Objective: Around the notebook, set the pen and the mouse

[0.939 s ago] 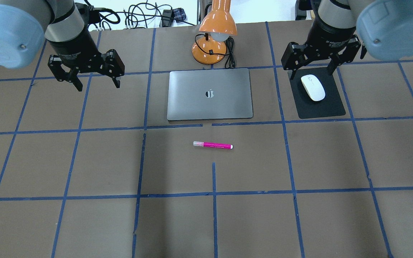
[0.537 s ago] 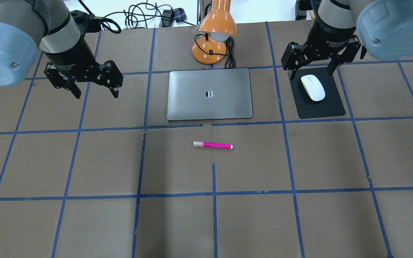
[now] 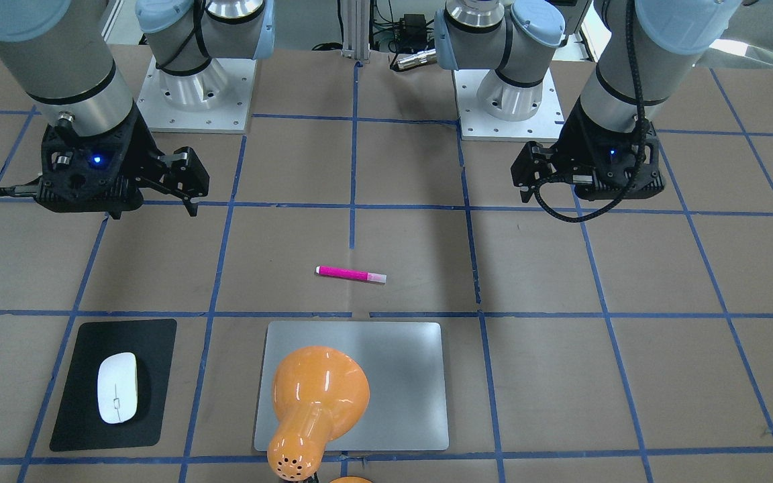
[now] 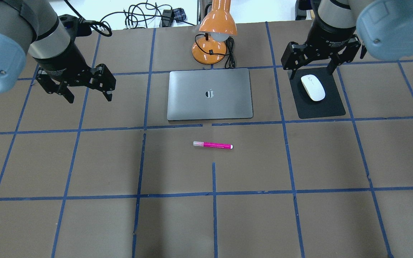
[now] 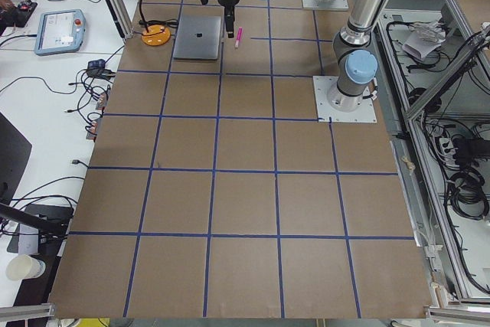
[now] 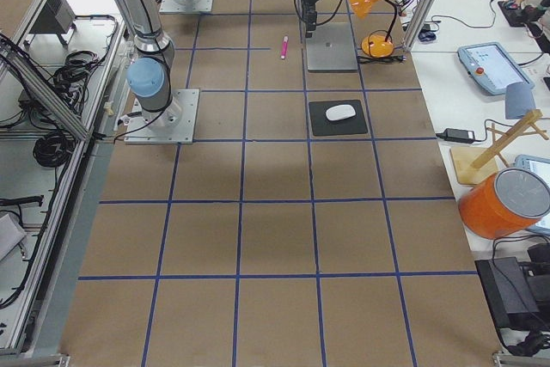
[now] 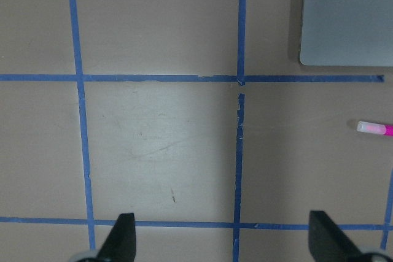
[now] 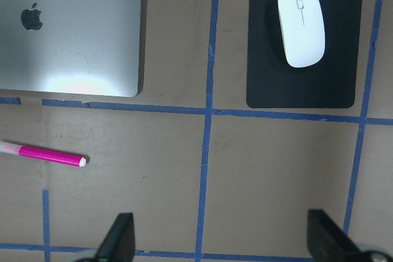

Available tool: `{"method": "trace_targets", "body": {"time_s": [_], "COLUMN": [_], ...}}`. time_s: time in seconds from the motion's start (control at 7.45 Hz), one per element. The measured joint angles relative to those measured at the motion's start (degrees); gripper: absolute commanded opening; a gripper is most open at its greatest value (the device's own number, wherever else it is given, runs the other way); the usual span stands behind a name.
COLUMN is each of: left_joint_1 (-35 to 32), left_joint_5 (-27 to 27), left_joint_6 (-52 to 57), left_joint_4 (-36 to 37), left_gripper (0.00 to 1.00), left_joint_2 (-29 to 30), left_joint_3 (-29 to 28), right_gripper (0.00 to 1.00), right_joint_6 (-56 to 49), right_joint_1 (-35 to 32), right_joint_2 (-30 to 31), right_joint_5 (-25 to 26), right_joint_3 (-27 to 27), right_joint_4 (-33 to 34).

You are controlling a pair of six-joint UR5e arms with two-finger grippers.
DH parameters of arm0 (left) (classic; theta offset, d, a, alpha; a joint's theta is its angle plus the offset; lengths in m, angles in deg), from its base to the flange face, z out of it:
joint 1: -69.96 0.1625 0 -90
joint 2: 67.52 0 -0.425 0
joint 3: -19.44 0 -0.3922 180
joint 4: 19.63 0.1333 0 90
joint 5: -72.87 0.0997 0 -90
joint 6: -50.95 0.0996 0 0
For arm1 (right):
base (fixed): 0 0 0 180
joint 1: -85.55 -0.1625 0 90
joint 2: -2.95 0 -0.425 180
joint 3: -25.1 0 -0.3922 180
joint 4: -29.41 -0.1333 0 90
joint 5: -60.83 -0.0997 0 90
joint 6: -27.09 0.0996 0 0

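The silver-grey notebook (image 4: 210, 94) lies closed at the table's far middle. A magenta pen (image 4: 212, 145) with a pale cap end lies flat just on the robot's side of it, also seen as the pen (image 3: 351, 274). To the notebook's right, the white mouse (image 4: 313, 87) rests on a black mat. My left gripper (image 4: 90, 98) hangs open and empty well left of the notebook. High above the table, my right gripper (image 4: 312, 73) is open and empty. The left wrist view catches the notebook's corner (image 7: 350, 16) and the pen's cap end (image 7: 376, 128).
An orange desk lamp (image 4: 213, 39) stands behind the notebook, its head leaning over it in the front-facing view. The black mat (image 4: 330, 107) lies under the mouse. Cables (image 4: 138, 18) run along the far edge. Blue tape lines grid the brown tabletop.
My left gripper has drifted left and slightly nearer in the overhead view, still open. The right gripper, pen, mouse and notebook have not moved.
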Motion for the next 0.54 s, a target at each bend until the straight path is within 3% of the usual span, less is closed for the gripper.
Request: {"method": "trace_targets", "body": {"time_s": [0.54], "left_joint_1": [-0.09], "left_joint_5": [-1.59], "left_joint_6": [-0.36], "left_joint_4": [-0.35], "left_gripper": [1.0], "left_joint_2": [-1.73], "left_joint_3": [0.35], "right_gripper": [1.0], "right_joint_6": [0.61], "right_joint_1": [0.22], "right_joint_2": [0.01], "right_joint_5": [0.02], "right_joint_3": [0.0], "right_joint_4": [0.02]}}
